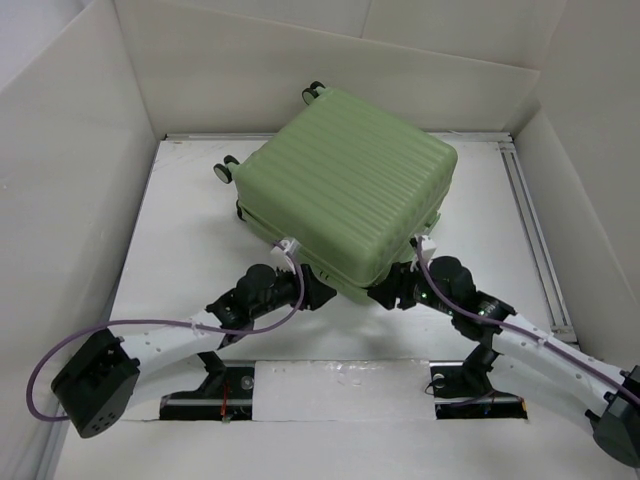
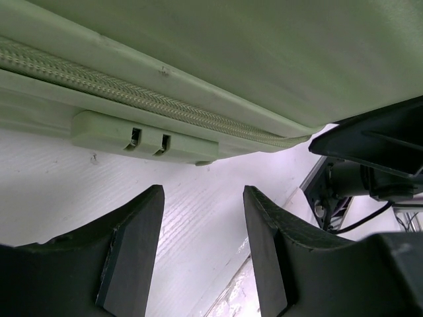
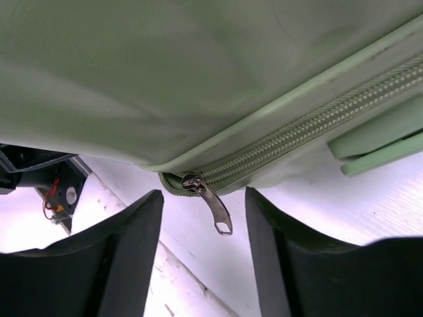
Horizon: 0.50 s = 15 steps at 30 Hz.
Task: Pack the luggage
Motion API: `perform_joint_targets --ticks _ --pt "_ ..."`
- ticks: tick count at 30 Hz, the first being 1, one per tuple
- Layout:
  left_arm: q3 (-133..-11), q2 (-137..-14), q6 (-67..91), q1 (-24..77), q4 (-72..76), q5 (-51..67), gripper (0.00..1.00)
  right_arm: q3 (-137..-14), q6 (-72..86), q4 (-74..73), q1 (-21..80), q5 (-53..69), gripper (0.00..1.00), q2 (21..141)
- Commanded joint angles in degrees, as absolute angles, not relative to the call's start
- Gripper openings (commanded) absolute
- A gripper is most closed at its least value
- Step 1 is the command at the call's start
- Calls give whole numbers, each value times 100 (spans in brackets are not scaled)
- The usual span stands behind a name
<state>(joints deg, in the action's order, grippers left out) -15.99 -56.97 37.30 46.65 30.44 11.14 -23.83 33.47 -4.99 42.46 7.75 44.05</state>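
The luggage (image 1: 350,185) is a pale green ribbed hard-shell suitcase lying flat and closed on the table, wheels (image 1: 225,168) at the far left. My left gripper (image 1: 325,292) is open and empty at its near left edge; the left wrist view shows the zipper seam (image 2: 132,92) and a green zipper lock (image 2: 142,139) above my fingers (image 2: 135,244). My right gripper (image 1: 385,293) is open at the near corner. In the right wrist view a metal zipper pull (image 3: 213,205) hangs from the seam (image 3: 310,129) between my open fingers (image 3: 264,244), untouched.
White walls enclose the table on three sides. A metal rail (image 1: 535,235) runs along the right edge. Both arm bases (image 1: 225,390) sit at the near edge, with purple cables (image 1: 150,325) looping beside them.
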Motion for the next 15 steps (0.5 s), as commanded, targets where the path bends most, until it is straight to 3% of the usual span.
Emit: perform_joint_targets --ticks 1,9,14,15 --pt "-1758 -5871 3630 4685 3489 1327 48 -2320 3384 0 4289 905 57 4499" --pt "-1863 -6213 3630 4685 3823 1380 47 -2268 3437 167 4236 853 42 4614" --pt "-1863 -6380 3630 4685 3990 1380 46 -2163 3437 167 4236 800 13 4492" --pt "-1863 -6381 3682 4685 4069 1432 46 -2162 3437 167 4236 800 2 4422"
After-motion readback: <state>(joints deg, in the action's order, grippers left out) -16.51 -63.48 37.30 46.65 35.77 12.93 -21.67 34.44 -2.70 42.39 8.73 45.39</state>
